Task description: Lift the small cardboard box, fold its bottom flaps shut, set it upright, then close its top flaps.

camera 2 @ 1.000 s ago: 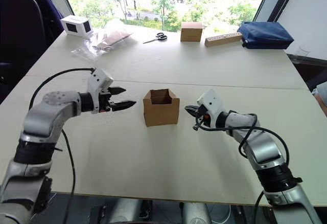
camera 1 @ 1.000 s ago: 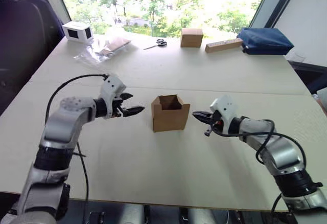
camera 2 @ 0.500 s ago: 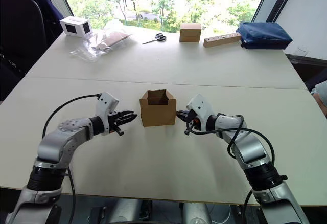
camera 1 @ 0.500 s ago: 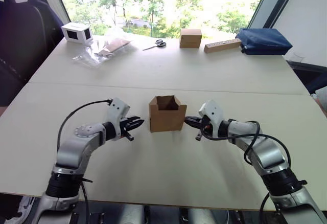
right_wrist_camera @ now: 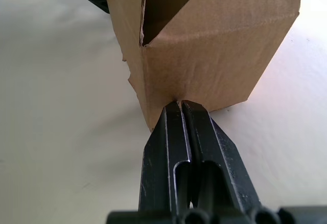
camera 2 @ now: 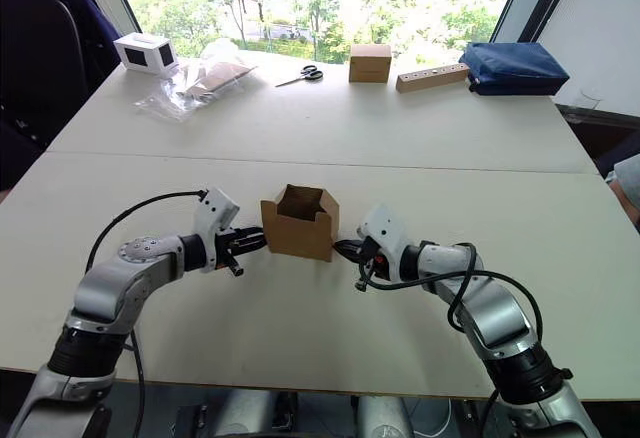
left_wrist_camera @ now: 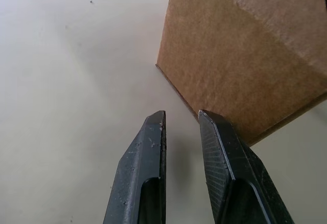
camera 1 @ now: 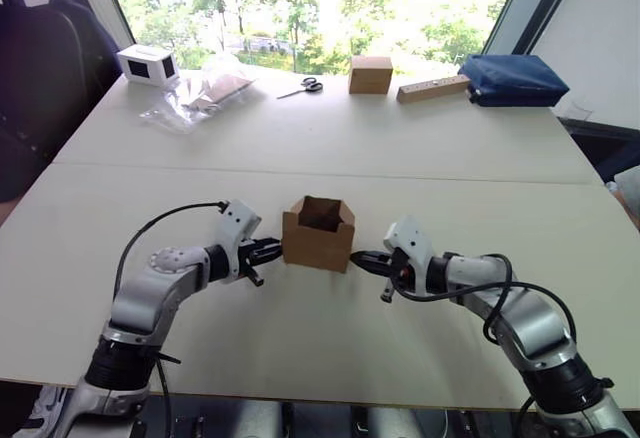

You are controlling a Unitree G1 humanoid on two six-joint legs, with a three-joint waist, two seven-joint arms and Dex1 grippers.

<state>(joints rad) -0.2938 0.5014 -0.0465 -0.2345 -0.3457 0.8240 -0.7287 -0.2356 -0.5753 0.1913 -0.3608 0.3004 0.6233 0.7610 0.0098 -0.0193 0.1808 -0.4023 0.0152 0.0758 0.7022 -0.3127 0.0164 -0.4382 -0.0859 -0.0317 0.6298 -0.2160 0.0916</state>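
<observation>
The small cardboard box (camera 1: 318, 236) stands on the white table (camera 1: 320, 338) between my arms, turned slightly. Its top flaps (camera 1: 322, 205) stand up around the open top. My left gripper (camera 1: 270, 251) sits low at the box's left side, its fingers a narrow gap apart with nothing between them; the left wrist view has the tips (left_wrist_camera: 181, 119) just short of the brown wall (left_wrist_camera: 240, 55). My right gripper (camera 1: 358, 257) is shut, and its tips (right_wrist_camera: 179, 104) touch the box's (right_wrist_camera: 204, 45) lower edge on the right.
Along the far edge lie a white box with dark panels (camera 1: 147, 62), clear plastic bags (camera 1: 200, 93), scissors (camera 1: 311, 85), a cube-shaped brown box (camera 1: 370, 74), a wooden block (camera 1: 433, 89) and a blue bag (camera 1: 515, 80). A seam (camera 1: 500, 180) crosses the table behind the box.
Both grippers have come in low against the box's sides. The box has turned slightly from square-on. The view has also shifted a little.
</observation>
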